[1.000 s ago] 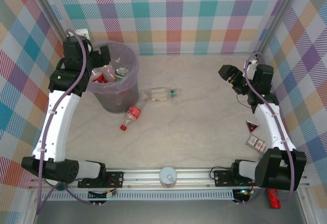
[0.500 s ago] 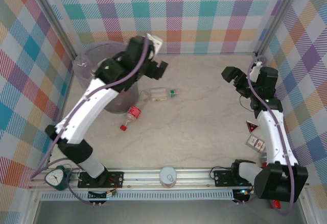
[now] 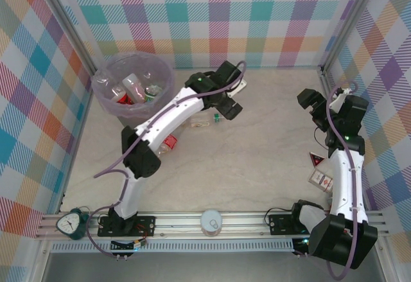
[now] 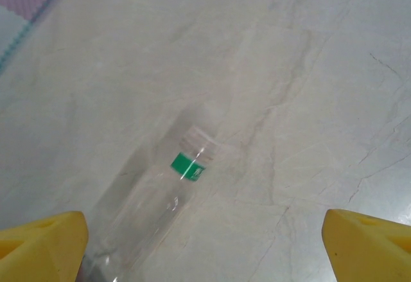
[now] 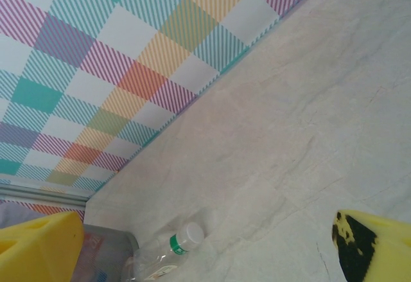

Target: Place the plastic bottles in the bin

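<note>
Step in hand: picking up the clear bottle. It is lying on its side toward the far edge of the table, near the middle, with its cap pointing at the right edge.

1. The left gripper is hovering over the bottle, released, with its fingers spread wide and nothing between them. In the wrist view the bottle is sitting off-centre, nearer the left finger and running diagonally.
2. Judgement: shift until the barrel is centred, and turn the wrist so the fingers are straddling its width.
3. Grip the barrel, not the neck. Close gently, as thin plastic is likely to buckle or squirt out.
4. Avoid the red bottle lying under the arm.
5. The bin is standing in the far left corner, holding several bottles.

The right gripper is idling, released, by the right edge.
</note>
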Available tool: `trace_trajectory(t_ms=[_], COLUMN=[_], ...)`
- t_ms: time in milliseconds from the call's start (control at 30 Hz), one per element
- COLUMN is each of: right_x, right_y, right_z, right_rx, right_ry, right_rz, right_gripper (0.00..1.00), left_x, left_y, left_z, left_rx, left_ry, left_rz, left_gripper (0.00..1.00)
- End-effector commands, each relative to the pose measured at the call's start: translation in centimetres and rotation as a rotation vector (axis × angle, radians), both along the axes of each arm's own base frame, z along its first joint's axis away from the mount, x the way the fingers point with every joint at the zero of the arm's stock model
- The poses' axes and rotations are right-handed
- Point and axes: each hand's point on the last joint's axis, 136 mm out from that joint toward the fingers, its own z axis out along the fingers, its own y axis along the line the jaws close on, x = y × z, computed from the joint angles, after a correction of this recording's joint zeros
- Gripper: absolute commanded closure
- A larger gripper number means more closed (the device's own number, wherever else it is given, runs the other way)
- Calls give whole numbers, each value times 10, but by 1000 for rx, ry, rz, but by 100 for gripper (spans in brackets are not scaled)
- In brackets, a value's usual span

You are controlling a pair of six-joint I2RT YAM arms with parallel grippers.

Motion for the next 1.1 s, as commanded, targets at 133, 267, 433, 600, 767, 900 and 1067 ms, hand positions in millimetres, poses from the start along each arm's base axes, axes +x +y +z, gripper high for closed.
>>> trace_trajectory(t_ms=[133, 267, 433, 600, 767, 900, 1067], right_x=[-2, -1, 3, 6, 6, 7, 8], right_y=[2, 6, 10, 12, 12, 12, 11], right_z=[6, 8, 7, 6, 7, 5, 4], right_rx=[16, 31, 65, 76, 77, 77, 79], right_ry=[-24, -29, -39, -40, -42, -36, -36], right_rz=[13, 37, 59, 74, 76, 74, 74], right_gripper=[1, 1, 1, 1, 1, 1, 1], left_x=[23, 39, 61, 69, 70, 62, 54], left_y=[1, 14, 30, 28, 26, 28, 26], left_z=[-56, -81, -110, -130, -149, -161, -167], left_rx=[10, 9, -25, 8, 29, 65, 110], left_ry=[128, 181, 233, 219, 249, 279, 265], left_rz=[-43, -26, -17, -38, -40, -37, -38], left_gripper=[8, 7, 0, 0, 0, 0, 11])
